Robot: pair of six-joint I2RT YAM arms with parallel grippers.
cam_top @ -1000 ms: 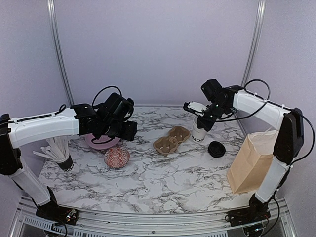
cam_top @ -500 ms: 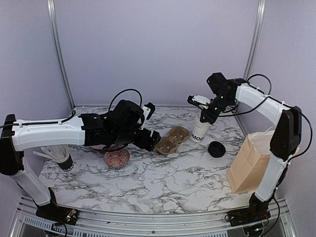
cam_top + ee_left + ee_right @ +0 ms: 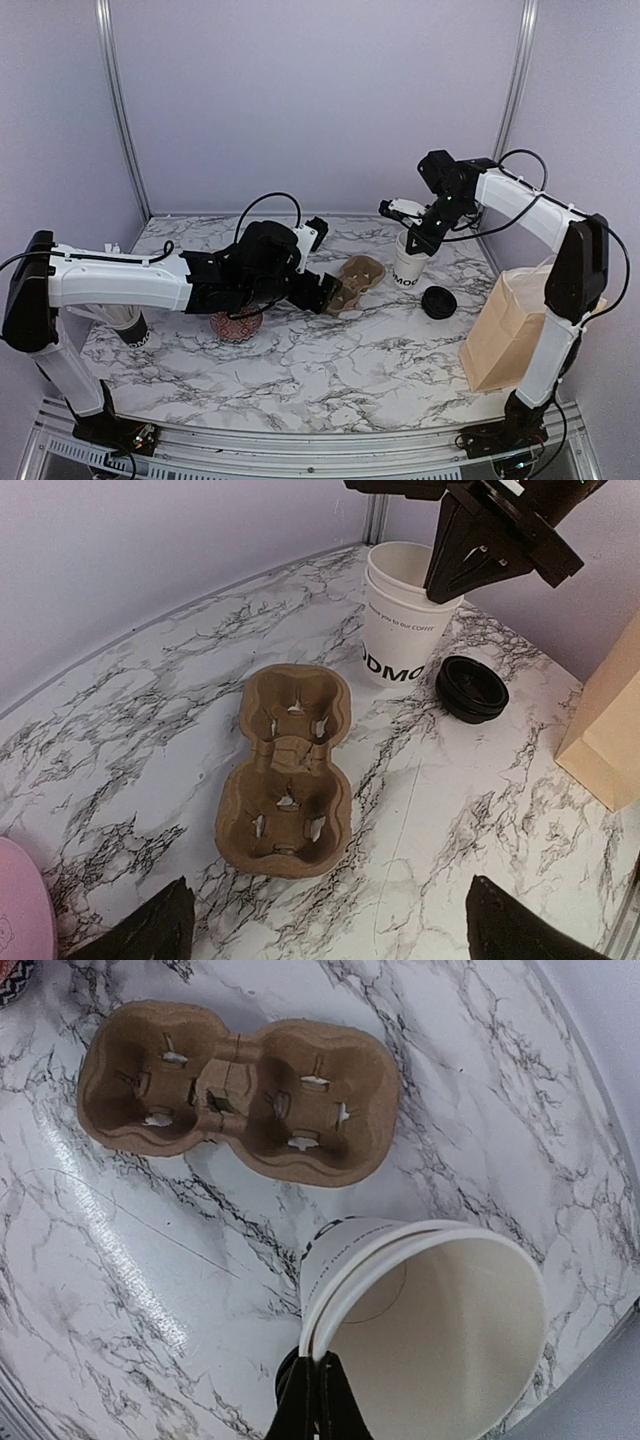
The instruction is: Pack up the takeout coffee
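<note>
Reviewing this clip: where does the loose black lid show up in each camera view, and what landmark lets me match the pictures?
Top external: the black lid lies on the table right of centre, just right of the white cup.
Left wrist: upper right, beside the cup's base.
Right wrist: partly in view at the bottom, mostly hidden behind the gripper fingers and the cup.
Shared landmark: the brown cup tray, central in the left wrist view, along the top in the right wrist view.

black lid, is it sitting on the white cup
No, the black lid lies flat on the tabletop beside the white cup, whose mouth is uncovered.
</note>
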